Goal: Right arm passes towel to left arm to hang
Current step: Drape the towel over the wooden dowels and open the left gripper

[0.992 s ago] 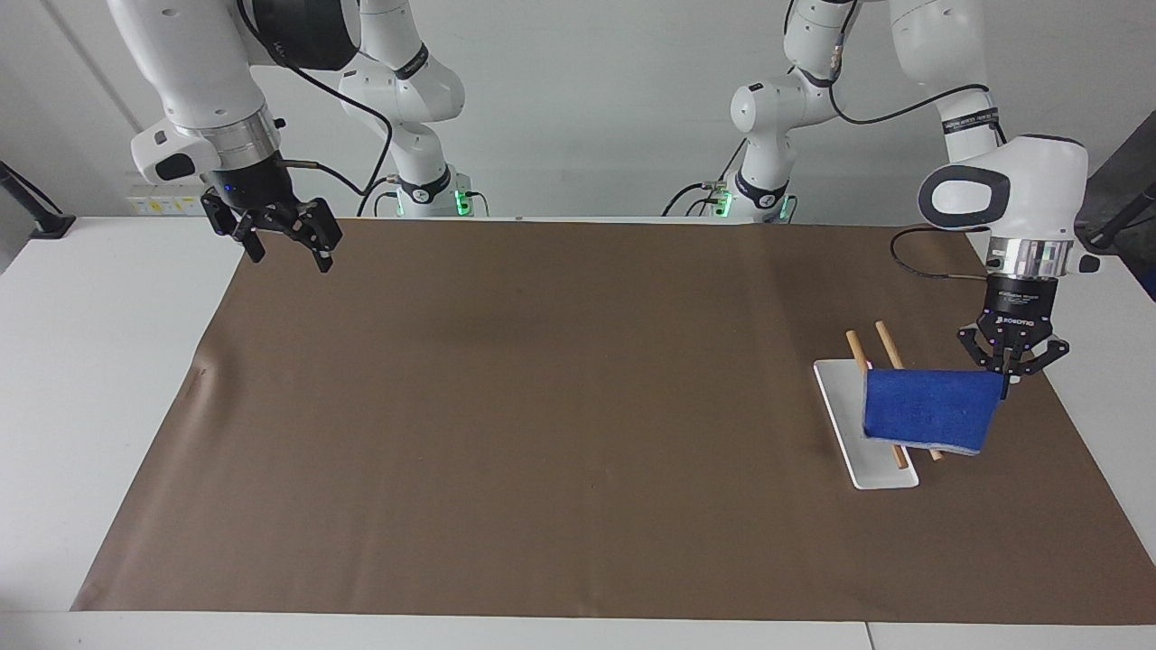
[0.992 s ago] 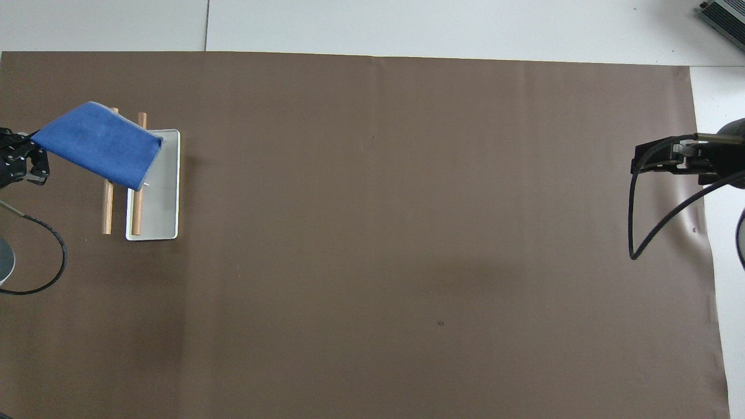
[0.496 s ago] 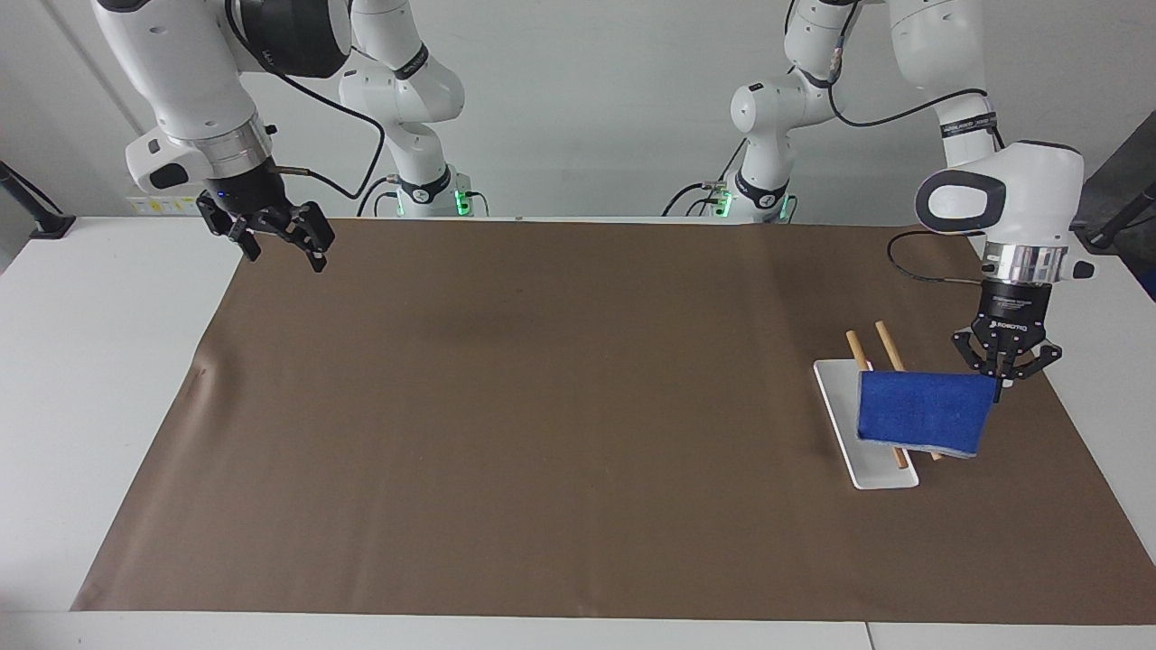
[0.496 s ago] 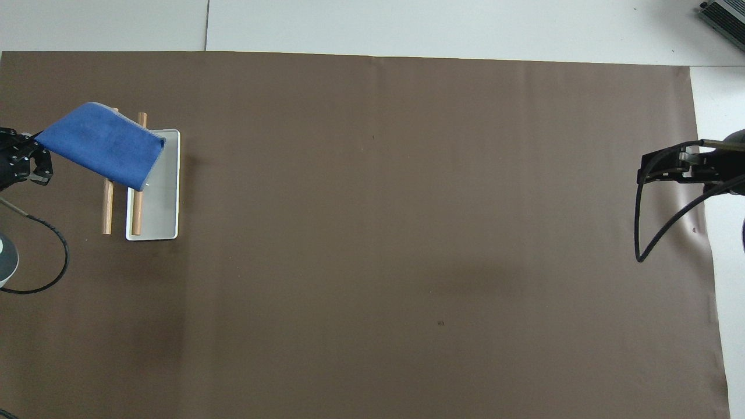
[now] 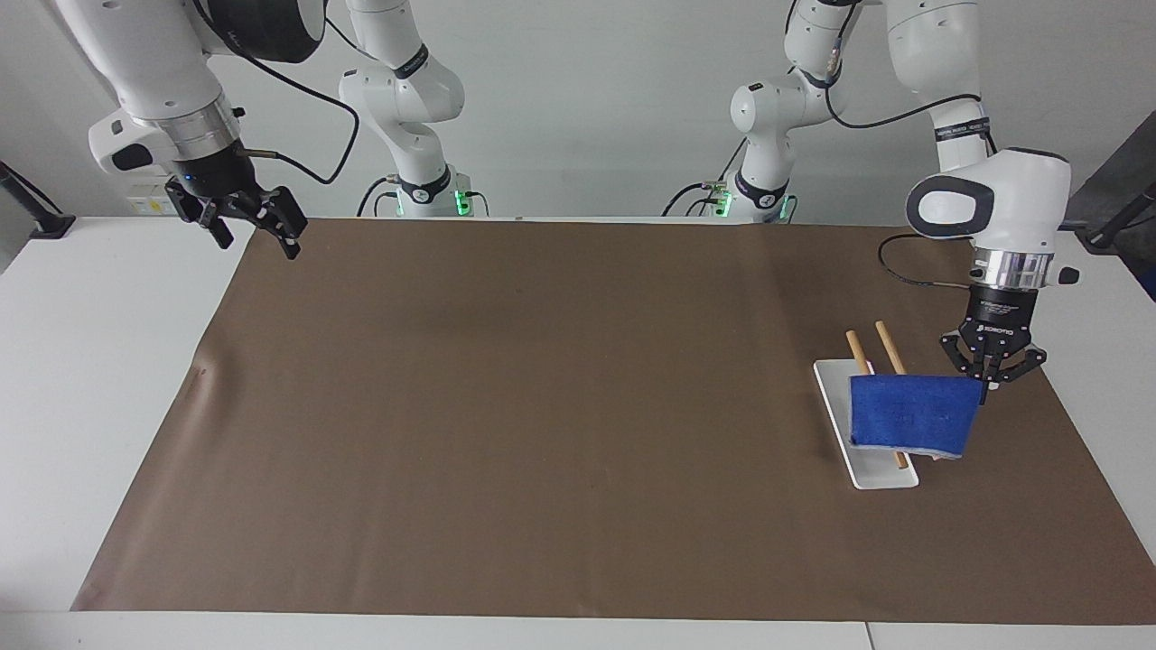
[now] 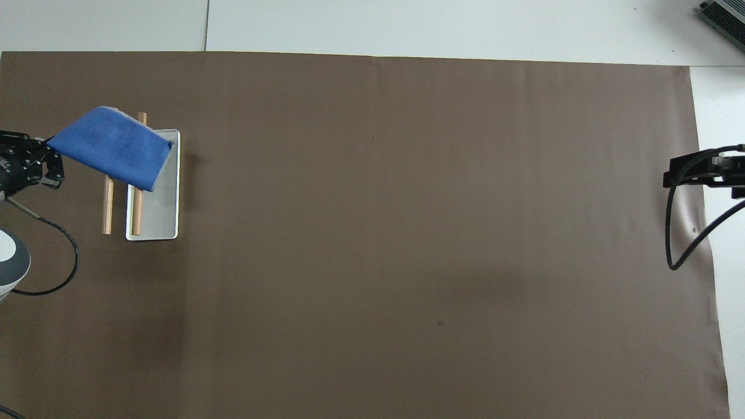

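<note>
Now, my left gripper (image 5: 991, 376) pinching upper corner of blue towel (image 5: 912, 413); towel hangs draped over two wooden rods (image 5: 886, 348) of white-based rack (image 5: 880, 477), at left arm's end of brown mat (image 5: 542, 406). My right gripper (image 5: 249, 225), fingers spread, empty, waits over mat corner at right arm's end.

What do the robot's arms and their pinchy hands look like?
Both arms are white with dark grey joints and a silver ring at the wrist. Each end effector, left and right, is black with two fingers. Black cables loop along the arms.
</note>
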Robot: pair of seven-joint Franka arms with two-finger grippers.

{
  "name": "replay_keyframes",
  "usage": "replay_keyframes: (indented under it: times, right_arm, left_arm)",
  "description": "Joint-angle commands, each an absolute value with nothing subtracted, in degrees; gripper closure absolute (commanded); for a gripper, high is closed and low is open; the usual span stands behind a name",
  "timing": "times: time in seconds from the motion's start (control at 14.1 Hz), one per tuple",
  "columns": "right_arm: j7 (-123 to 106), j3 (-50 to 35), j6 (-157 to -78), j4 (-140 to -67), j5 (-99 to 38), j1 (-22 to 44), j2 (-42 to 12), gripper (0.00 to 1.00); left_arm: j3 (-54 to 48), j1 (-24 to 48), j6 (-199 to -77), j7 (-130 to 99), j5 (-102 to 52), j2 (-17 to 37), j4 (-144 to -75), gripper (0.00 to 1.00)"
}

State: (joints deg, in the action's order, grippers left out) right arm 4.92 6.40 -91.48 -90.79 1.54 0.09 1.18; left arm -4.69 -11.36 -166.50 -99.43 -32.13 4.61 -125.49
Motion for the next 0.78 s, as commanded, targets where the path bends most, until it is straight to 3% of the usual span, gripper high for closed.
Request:
replay_keyframes:
  times: [0.0, 0.71]
  right_arm:
    - [3.96, 6.24, -91.05, -91.93, 1.14, -0.09, 2.29, 0.0]
    - [4.04, 5.28, -88.87, -91.24, 1.05, 0.0, 2.2, 0.0]
  left_arm:
    - [-4.13, -10.98, -167.17, -100.46, -31.38, 4.66, -125.34, 0.0]
    - [-3.43, -13.97, -154.71, -97.21, -28.04, 3.7, -119.71, 0.0]
